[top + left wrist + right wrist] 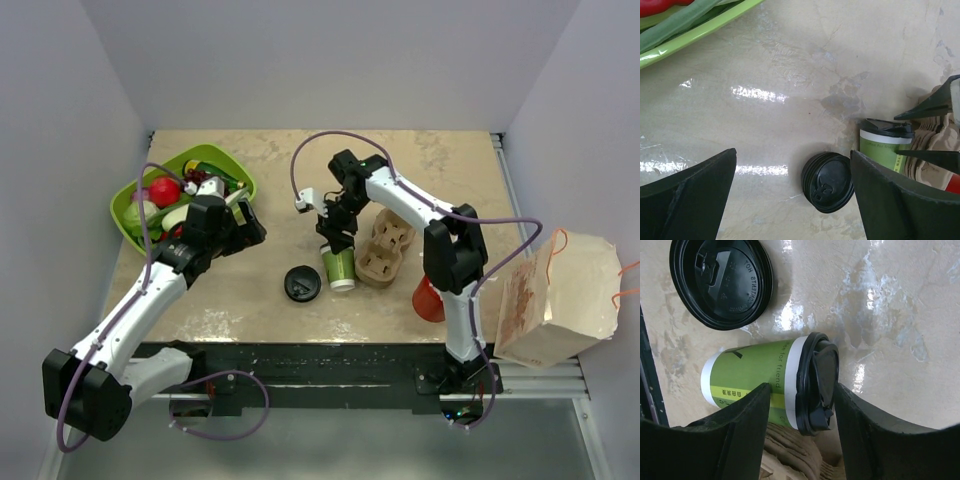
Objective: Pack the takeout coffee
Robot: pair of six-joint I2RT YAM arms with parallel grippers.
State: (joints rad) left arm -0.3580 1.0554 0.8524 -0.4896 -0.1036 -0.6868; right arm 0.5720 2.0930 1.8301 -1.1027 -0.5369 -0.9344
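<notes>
The takeout coffee (340, 268) is seen lying on its side on the counter (260, 150), just below the middle of the overhead frame. Its black lid is on, and the cardboard cup carrier (386, 247) is just beside it on the right. The right tool (802, 390) is set around the lidded top of the cup with its jaws partly apart; whether they press on it cannot be told. The left tool (790, 200) is held wide, with nothing between its jaws, near the green tray (228, 160) in the upper left.

The grip itself is judged the main risk. If the jaws are closed on the lid rather than the paper wall, the lid may be popped off or the cup squashed. In the left wrist view the lid looks slightly askew, so it may not be fully seated. A sideways drag could roll the cup against the carrier, or knock away the loose black lid (301, 283) lying just to its left. The paper bag (560, 300) is seen well apart at the right edge, so a long carry is expected.

On the cup's green wall "for friend" can be read, beside a yellow band of characters too small to make out. The embossing on the loose lid appears to include "HOT". The reddish print on the bag is not legible.
</notes>
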